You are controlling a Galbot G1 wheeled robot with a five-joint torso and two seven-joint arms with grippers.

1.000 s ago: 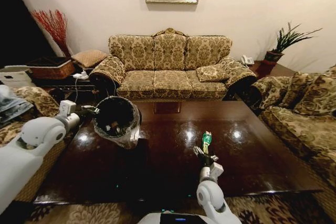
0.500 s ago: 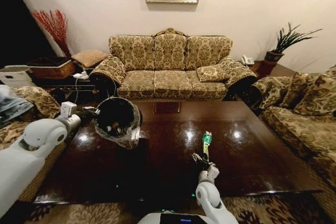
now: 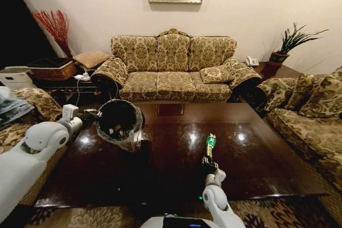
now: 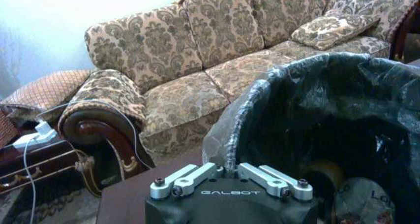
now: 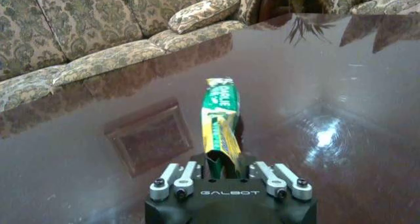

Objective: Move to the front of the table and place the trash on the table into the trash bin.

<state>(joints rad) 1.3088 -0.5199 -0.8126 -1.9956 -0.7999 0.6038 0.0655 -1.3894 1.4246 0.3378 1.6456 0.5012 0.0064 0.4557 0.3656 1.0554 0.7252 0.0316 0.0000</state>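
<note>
Right gripper (image 5: 222, 171): closing on green packet (image 5: 220, 116), above the table (image 3: 256, 148).
Packet likely light, thin, crinkly; best pinched at its flat end. Left gripper (image 4: 226, 177) grips the trash bin (image 3: 118, 121) rim.

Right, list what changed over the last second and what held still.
The right hand has come down and is now closing on the upright green snack packet, which stayed roughly in place. The left hand stays clamped on the rim of the small round black trash bin, tilted over the glossy dark brown wooden table; both unmoved.
</note>
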